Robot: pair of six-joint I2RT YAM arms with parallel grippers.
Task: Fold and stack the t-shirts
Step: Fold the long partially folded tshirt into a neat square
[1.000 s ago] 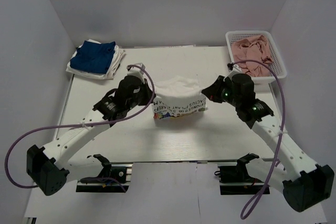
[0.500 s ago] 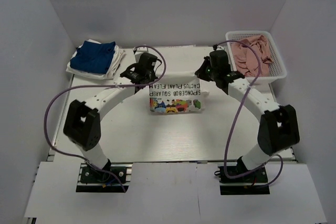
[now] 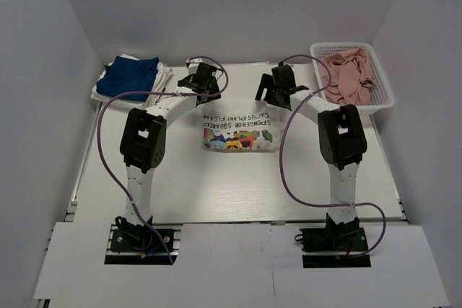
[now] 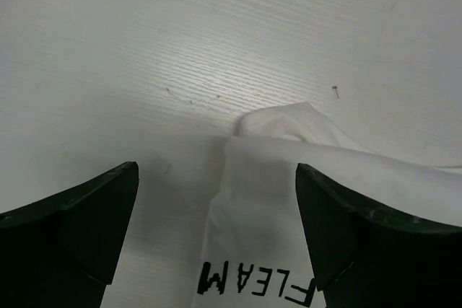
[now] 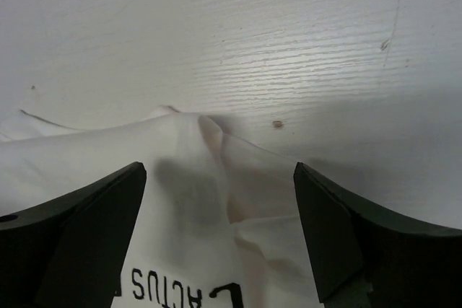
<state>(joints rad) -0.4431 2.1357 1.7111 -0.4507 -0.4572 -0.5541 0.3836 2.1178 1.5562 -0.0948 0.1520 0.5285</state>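
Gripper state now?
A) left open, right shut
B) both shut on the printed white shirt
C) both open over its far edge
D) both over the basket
C: the wrist views show the left gripper and the right gripper with fingers spread wide, and the edge of the printed white shirt lies below them, not pinched.

You get bright, even light in the top view, with only soft shadows on the table (image 3: pixel 216 185). Your wrist views are dimmer; the dark jaws blur at the lower corners, shading the white t-shirt (image 4: pixel 274 178).
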